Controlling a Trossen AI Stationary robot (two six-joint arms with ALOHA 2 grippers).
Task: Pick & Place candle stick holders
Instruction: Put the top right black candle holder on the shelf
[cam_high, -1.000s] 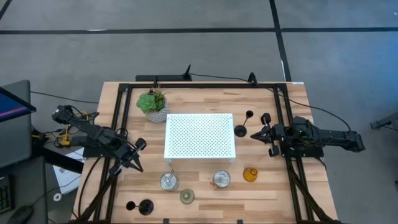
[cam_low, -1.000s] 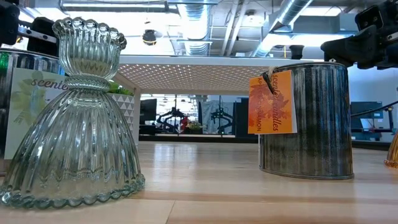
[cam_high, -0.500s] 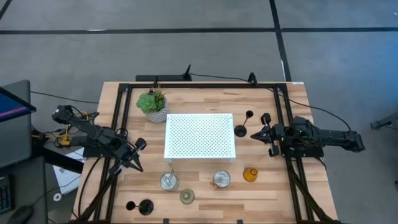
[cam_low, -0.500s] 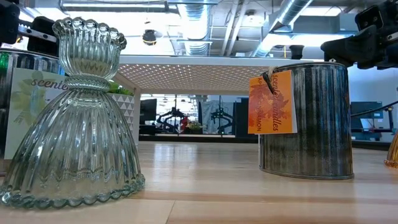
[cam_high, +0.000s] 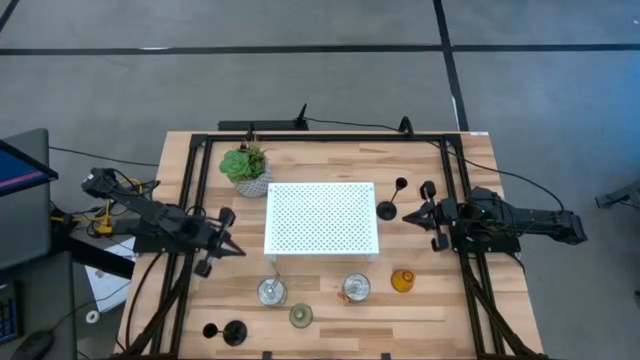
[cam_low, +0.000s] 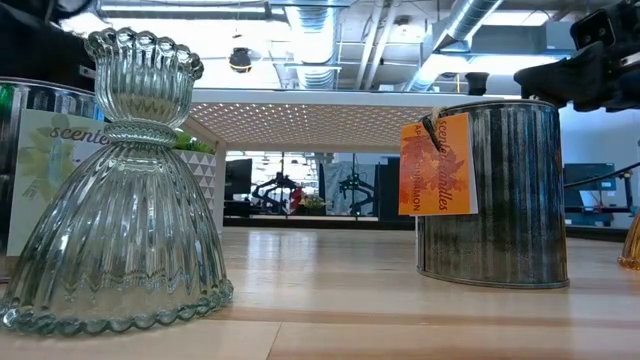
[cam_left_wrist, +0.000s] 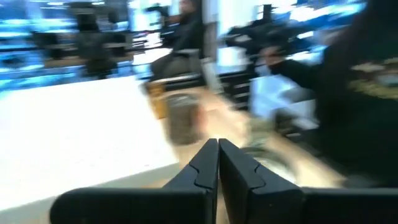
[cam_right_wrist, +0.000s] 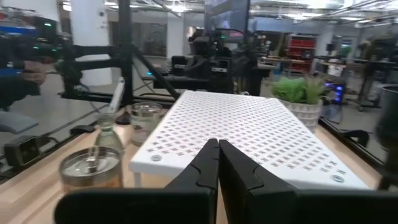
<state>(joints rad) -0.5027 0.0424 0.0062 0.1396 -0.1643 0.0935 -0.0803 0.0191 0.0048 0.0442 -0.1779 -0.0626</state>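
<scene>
Candle stick holders (cam_high: 272, 291) stand apart from both grippers' pressed-together fingers (cam_right_wrist: 211, 163), none held.

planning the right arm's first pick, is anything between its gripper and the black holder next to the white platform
Nothing visible. The right gripper, fingers shut and empty, faces the black holder across bare table. The white platform lies beyond the holder, not between them.

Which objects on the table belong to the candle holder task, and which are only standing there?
Task things: black holders; amber glass holder; pale green holder; silvery cups.

Not task things: potted plant; white perforated platform.

Left gripper and right gripper are shut and empty.
</scene>
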